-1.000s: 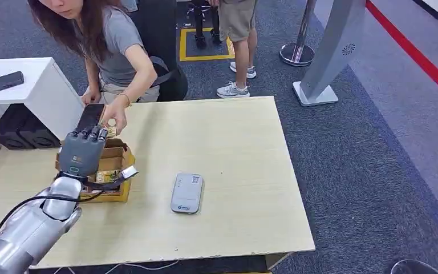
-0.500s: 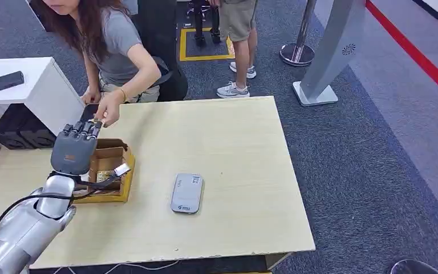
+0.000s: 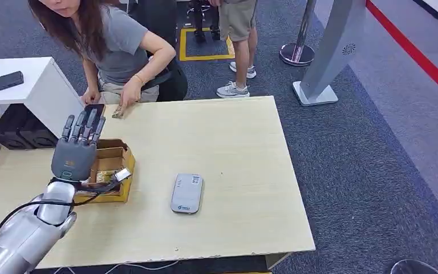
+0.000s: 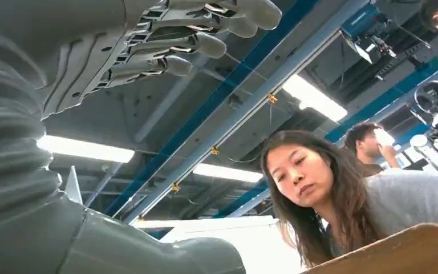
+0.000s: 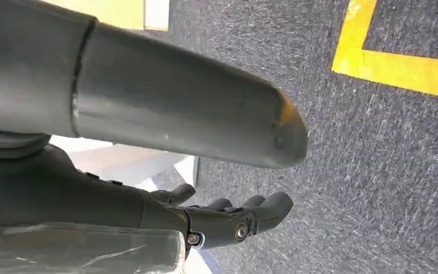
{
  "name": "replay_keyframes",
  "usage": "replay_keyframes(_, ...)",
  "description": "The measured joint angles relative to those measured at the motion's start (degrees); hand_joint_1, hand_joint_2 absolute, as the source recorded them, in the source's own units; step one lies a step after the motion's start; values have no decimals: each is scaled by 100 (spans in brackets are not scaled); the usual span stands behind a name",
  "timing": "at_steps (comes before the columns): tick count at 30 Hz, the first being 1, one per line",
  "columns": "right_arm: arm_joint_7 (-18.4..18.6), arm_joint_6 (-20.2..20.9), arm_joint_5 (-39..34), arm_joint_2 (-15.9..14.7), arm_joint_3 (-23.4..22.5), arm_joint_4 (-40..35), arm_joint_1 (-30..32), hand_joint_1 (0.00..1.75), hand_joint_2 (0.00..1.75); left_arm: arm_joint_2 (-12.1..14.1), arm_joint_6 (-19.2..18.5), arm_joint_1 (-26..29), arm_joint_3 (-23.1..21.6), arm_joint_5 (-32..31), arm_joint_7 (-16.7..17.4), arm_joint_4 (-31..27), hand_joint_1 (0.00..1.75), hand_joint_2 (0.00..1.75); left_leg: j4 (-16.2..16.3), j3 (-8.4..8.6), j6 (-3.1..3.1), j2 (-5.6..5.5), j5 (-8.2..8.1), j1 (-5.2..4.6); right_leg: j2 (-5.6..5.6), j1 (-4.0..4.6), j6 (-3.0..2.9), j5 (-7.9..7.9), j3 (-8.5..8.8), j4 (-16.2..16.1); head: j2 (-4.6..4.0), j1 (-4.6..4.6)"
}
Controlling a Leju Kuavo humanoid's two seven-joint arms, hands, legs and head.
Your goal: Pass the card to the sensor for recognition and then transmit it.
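Observation:
My left hand [image 3: 77, 149] is raised above the cardboard box [image 3: 112, 161] at the table's left side, fingers straight and spread, holding nothing; its fingers [image 4: 188, 43] also appear in the left wrist view. A person's hand [image 3: 129, 100] rests at the far table edge on a small card [image 3: 117, 113]. The grey sensor [image 3: 186, 193] lies flat in the middle of the table, right of the box. My right hand [image 5: 228, 220] hangs over the carpet, fingers loose and empty.
A black phone [image 3: 94, 109] lies at the far edge beside the card. The person leans over the table [image 3: 234, 148] from behind. A white side table [image 3: 34, 85] stands at the left. Another person [image 3: 236, 34] and a grey post [image 3: 333, 51] stand beyond.
The person's hand drew back from my left fingertips to the far table edge, taking the card with it. My left fingers straightened and opened.

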Motion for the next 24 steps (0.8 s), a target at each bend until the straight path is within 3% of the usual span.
replay_keyframes(8, 4, -18, -2, 0, 20, 0, 0, 0, 0, 83, 0, 156, 7, 0, -7, -271, 0, 175, 0, 1, 0, 0, 0, 0, 0, 0, 0, 0, 1, 0, 0, 0)
replay_keyframes(15, -39, -85, -37, -4, 20, -2, 5, 0, 0, 74, -18, 328, 238, 0, -511, -742, 0, 175, 0, -1, 0, 0, 0, 0, 0, 0, 0, 0, -1, -1, 0, 0)
replay_keyframes(24, -48, -247, -238, -13, -26, -17, 7, 0, 0, -77, -57, 267, 308, 0, -855, -1147, 0, 175, 1, 2, 0, 4, 0, -1, 3, -1, 0, 1, -2, -2, 0, 0)
